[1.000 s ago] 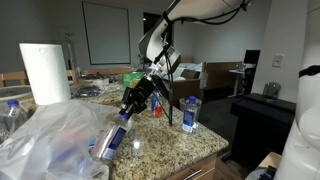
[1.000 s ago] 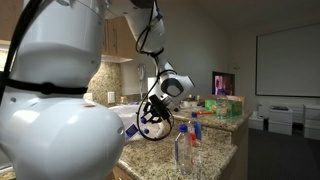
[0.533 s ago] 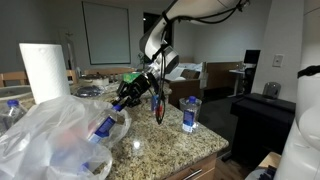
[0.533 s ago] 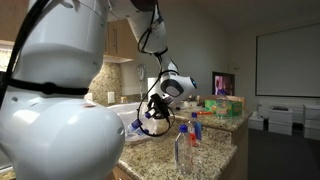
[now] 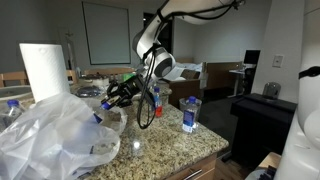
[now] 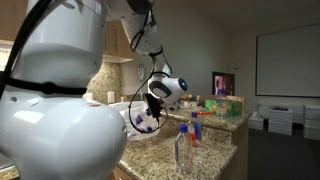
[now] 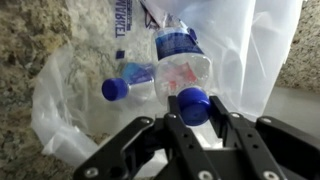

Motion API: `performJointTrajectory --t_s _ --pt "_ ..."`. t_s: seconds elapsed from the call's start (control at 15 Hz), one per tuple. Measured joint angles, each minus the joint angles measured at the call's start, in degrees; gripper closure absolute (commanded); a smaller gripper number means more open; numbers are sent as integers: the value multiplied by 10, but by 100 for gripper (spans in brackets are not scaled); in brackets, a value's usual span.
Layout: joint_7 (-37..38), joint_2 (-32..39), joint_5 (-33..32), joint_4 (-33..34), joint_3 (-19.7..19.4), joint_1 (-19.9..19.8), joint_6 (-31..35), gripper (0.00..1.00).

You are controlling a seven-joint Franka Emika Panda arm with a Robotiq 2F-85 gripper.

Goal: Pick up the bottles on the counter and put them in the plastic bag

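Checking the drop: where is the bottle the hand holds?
In the wrist view, the held bottle is gripped at its cap by the hand, over the plastic bag, right of another bottle lying inside it.

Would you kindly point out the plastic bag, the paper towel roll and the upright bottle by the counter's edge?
plastic bag (image 5: 42,143): exterior view, its crinkled middle.
paper towel roll (image 5: 43,72): exterior view, its white side.
upright bottle (image 5: 190,116): exterior view, its labelled body.

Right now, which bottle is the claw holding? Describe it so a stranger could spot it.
Find the big whitish bag spread on the granite counter. Over it the claw grips one bottle at its blue cap. Unlike the other bottle, lying loose to its left in the wrist view, it shows red inside, between the cap and a blue label.
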Motion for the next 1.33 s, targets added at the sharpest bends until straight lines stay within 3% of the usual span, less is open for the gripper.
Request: performJointTrajectory --t_s 0.27,0.67,0.73,0.8,0.87,1.27,1.33 --pt "1 6 68 -22 26 42 79 91" --pt "9 31 96 -25 38 67 91 90" --pt "11 35 96 -23 39 67 91 82" --pt "13 38 96 -22 40 68 90 57" --pt "13 40 96 -20 41 68 89 40" --pt "13 65 84 -17 41 72 89 3" --pt "14 67 76 -17 39 72 89 1"
